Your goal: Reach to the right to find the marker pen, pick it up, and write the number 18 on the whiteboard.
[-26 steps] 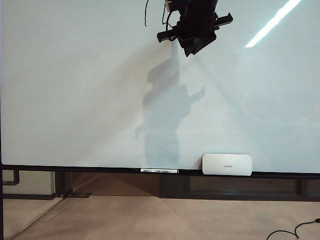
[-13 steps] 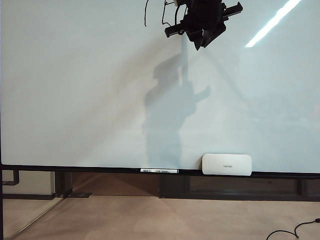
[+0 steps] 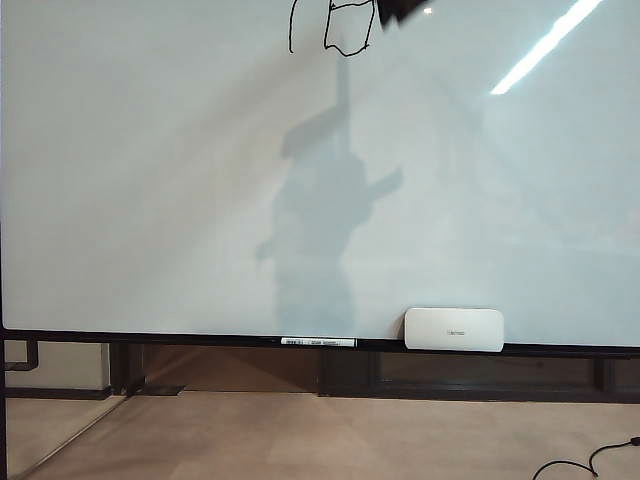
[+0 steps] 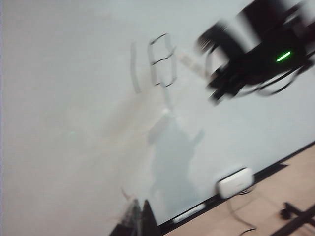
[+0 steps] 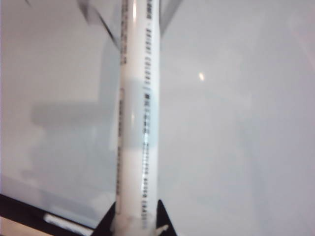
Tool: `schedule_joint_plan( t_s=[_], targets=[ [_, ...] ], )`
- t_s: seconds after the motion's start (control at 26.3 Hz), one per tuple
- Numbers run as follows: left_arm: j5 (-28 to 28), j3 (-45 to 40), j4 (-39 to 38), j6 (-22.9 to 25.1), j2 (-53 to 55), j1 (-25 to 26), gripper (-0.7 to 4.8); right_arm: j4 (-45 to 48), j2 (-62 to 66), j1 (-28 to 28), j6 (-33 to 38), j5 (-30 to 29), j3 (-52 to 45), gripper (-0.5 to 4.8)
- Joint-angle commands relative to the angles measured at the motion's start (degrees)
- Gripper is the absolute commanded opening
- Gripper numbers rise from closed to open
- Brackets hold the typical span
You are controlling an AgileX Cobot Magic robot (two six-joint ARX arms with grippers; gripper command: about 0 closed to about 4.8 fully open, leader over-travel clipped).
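The whiteboard (image 3: 160, 180) fills the exterior view. The number 18 (image 3: 330, 25) stands in thin black strokes at its top edge, and shows blurred in the left wrist view as well (image 4: 155, 61). My right gripper (image 5: 135, 223) is shut on the white marker pen (image 5: 138, 123), which points at the board near the strokes. Only a dark corner of that gripper (image 3: 400, 10) shows in the exterior view, just right of the 8. My left gripper (image 4: 140, 221) hangs back from the board, fingertips together and holding nothing. It looks across at the right arm (image 4: 256, 49).
A white rounded eraser (image 3: 453, 329) rests on the black ledge (image 3: 150, 338) at the lower right. A printed label is stuck on the ledge left of it. Below are floor and a cable (image 3: 590, 460).
The right gripper with the pen has risen, leaving the exterior view almost entirely. The 8 it covered now shows. Its shadow on the board has shifted.
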Motion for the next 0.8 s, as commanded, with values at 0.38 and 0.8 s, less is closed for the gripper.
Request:
schedule_joint_plan(
  t_s=[0.38,0.8],
  targets=[
    [-11.82,15.74,-17.97,6.08,-1.36,-0.07,-0.05,-17.00,-22.51,1.62,-4.31,-1.09,0.33,-0.03],
    [-18.12,25.46,-35.26,9.60,-4.42,0.07,-0.05,-39.21,-44.24,1.57,-11.96,1.92,0.33,-0.03]
  ],
)
